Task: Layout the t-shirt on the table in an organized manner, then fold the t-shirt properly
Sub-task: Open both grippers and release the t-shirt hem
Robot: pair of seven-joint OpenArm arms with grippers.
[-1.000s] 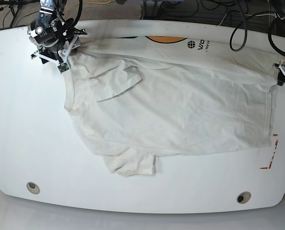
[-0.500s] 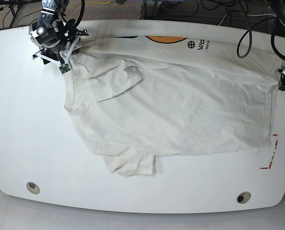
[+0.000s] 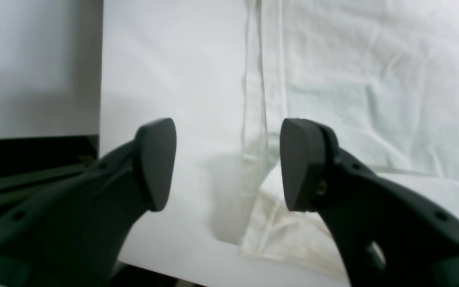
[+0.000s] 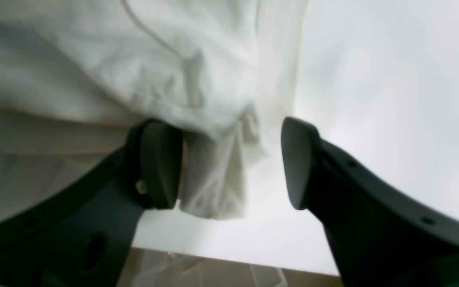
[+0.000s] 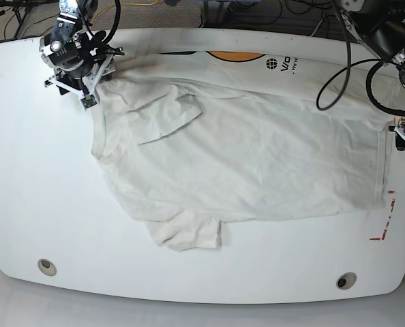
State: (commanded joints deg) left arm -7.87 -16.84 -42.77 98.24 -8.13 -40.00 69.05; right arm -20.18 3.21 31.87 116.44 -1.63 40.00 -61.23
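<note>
t-shirt (image 5: 243,157): spread across the table (image 5: 39,197), mostly inside out; far edge folded back, showing orange graphic and black print; one sleeve flopped onto chest, other sleeve at near edge
right gripper (image 4: 229,159): jaws apart, bunched shoulder corner touching one pad, nothing clamped
left gripper (image 3: 227,163): jaws wide, over the hem corner at table edge, holding nothing
</note>
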